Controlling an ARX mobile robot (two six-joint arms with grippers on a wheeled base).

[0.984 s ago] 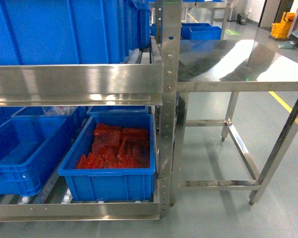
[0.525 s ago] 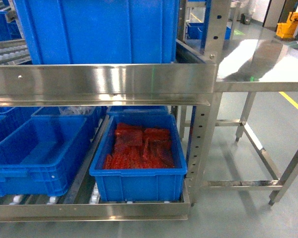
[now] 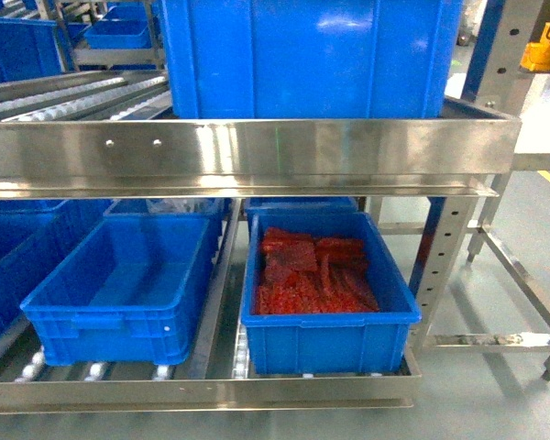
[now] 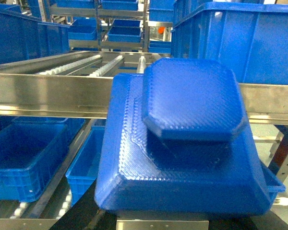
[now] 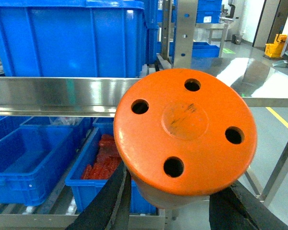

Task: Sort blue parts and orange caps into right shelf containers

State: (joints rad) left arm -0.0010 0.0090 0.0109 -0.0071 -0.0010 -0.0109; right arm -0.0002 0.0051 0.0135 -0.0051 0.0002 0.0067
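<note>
Shifted rightward across the head view since the earlier frames: shelf (image 3: pixel 257 147), its corner post now at 3 o'clock instead of centre, with more of the left lane showing; steel counter (image 3: pixel 541 137) reduced to a sliver at the 2 o'clock edge. Upper level: one large bin (image 3: pixel 302 55) at 12 o'clock behind the front rail, roller tracks (image 3: pixel 82 96) bare at 10 o'clock. Lower level: red-filled bin (image 3: pixel 328 330) at 5 o'clock, holding flat red pieces (image 3: pixel 312 275); empty bin (image 3: pixel 119 293) just beside it at 7 o'clock; part of a further bin (image 3: pixel 9 266) at 9 o'clock. Yellow mop bucket (image 3: pixel 543 46) at 2 o'clock, far back. Left wrist view: blue part (image 4: pixel 182 139), fills the frame centre, stepped body with raised octagonal knob, held in front of the shelf; left end effector (image 4: pixel 158 223) clamped on it, only dark edges showing at 6 o'clock. Right wrist view: orange cap (image 5: pixel 185 134), round, flat top with four holes, held at centre before the shelf post; right end effector (image 5: pixel 173 211) clamped on it, dark fingers (image 5: pixel 110 206) showing at 7 and 5 o'clock below the cap. Neither arm shows in the head view.
</note>
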